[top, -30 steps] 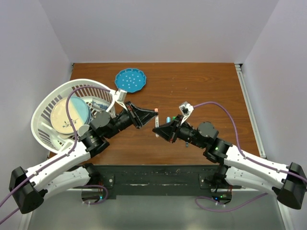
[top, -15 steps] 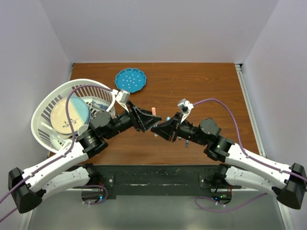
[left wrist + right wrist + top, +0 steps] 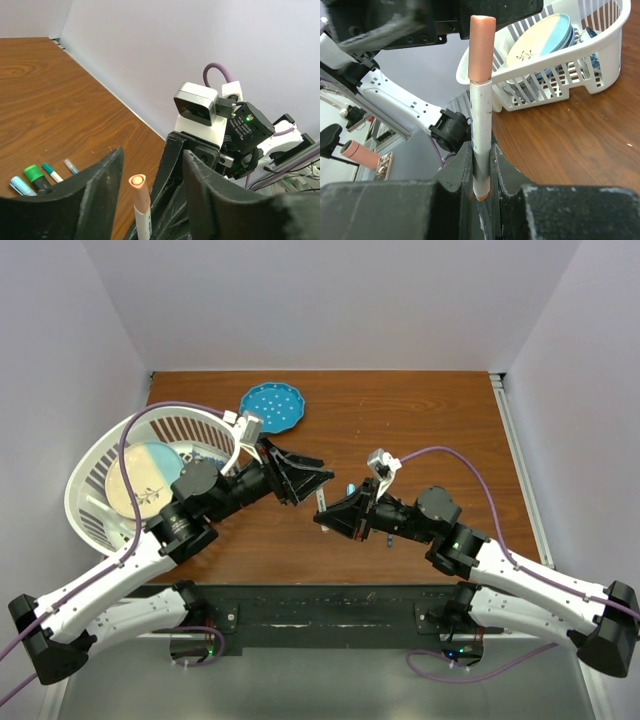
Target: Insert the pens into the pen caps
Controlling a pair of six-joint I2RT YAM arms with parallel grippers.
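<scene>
Right gripper [image 3: 481, 165]: clamped on the lower barrel of a slim white-barrelled marker pen [image 3: 481, 115]. A stubby salmon-pink plastic cap [image 3: 482, 47] sits on the pen's top end, and it looks pushed home, so you can likely count this pen as done.

Axis: in the right wrist view the pen runs 6 to 12 o'clock, with the cap at 12, aimed at the left arm.

Left gripper [image 3: 151, 155]: fingers apart and holding nothing. The pink cap end shows in the gap between them and touches neither finger.

Overhead, the left gripper lies at about 10 o'clock from the right one. They are near each other above the brown wood-grain bench [image 3: 430, 420].

Remaining work: a short row of small pens lies on the bench, led by a green-topped one [image 3: 33, 173], with light blue, teal and grey ones alongside. From the left gripper's view the row is at 8 o'clock. I can't tell whether each is capped.

Your free arm is the left one. The right must put its pen down first.
</scene>
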